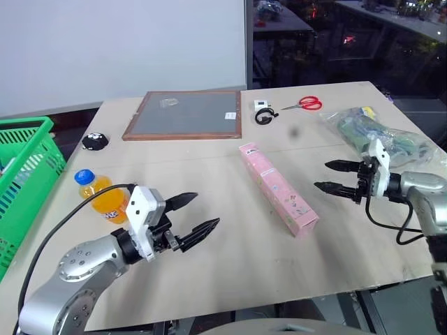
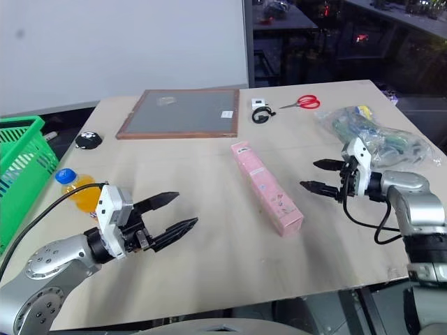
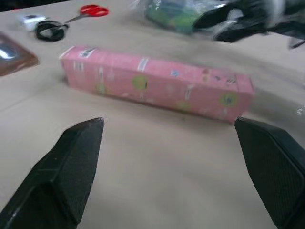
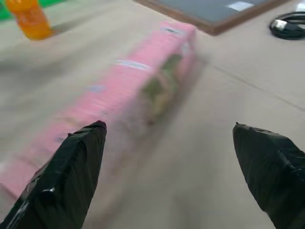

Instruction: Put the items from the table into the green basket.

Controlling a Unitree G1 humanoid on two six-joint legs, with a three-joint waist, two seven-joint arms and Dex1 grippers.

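A long pink carton [image 1: 278, 187] lies flat in the middle of the pale table [image 1: 230, 258]. An orange-drink bottle [image 1: 103, 194] with a blue cap stands near the left edge, beside the green basket [image 1: 21, 174] that stands off the table's left side. My left gripper [image 1: 207, 210] hovers open just right of the bottle, pointing at the carton [image 3: 157, 86], with nothing between its fingers. On the carton's other side my right gripper [image 1: 321, 175] is open and empty, facing the carton [image 4: 133, 81].
A wood-framed grey board [image 1: 185, 114] lies at the back centre. Red scissors [image 1: 304, 105] and a black cable coil [image 1: 263, 112] lie behind the carton. A clear bag of green goods [image 1: 377, 136] sits at the right, a small black object [image 1: 95, 141] at the back left.
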